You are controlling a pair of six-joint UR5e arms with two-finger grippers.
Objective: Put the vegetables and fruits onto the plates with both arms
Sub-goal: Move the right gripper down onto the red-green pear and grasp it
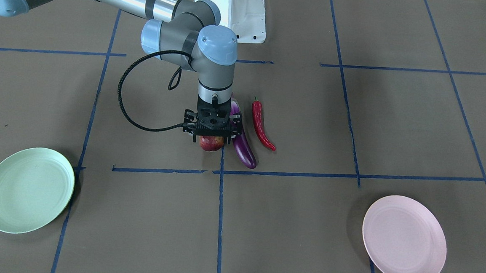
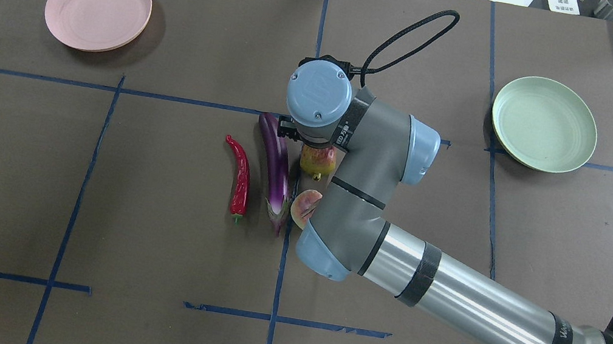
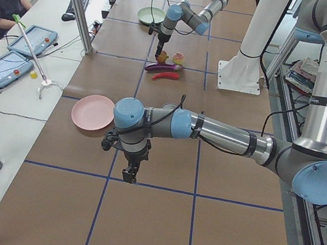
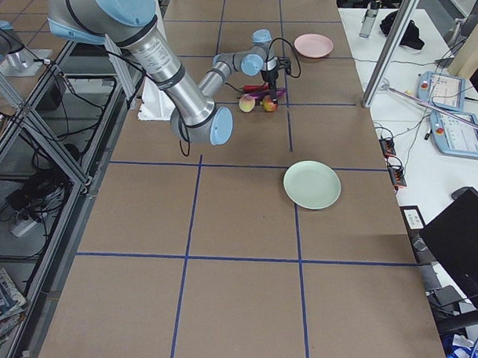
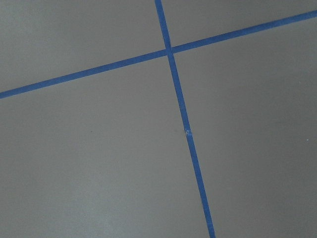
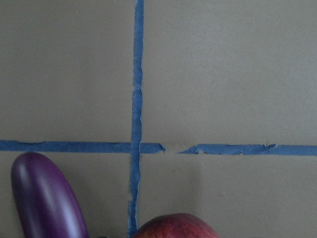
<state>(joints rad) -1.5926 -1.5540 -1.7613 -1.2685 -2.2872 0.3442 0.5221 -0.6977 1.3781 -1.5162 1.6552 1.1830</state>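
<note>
My right gripper [image 1: 211, 139] points straight down over the red-yellow pomegranate [image 1: 211, 144], one finger on each side with a gap showing. The pomegranate rests on the table [image 2: 317, 160]. The purple eggplant [image 1: 242, 140] lies right beside it, and the red chili pepper [image 1: 262, 125] lies beyond that. The peach [image 2: 305, 205] is partly hidden under my right arm. The mint green plate [image 1: 26, 190] and the pink plate [image 1: 404, 239] are both empty. My left gripper [image 3: 130, 174] hangs over bare table near the pink plate [image 3: 93, 112]; I cannot tell whether it is open or shut.
The white base block [image 1: 234, 9] stands at the robot's side of the table. Blue tape lines [image 1: 219, 219] cross the brown table. A person and tablets [image 3: 2, 67] are at a side bench along the table's far side.
</note>
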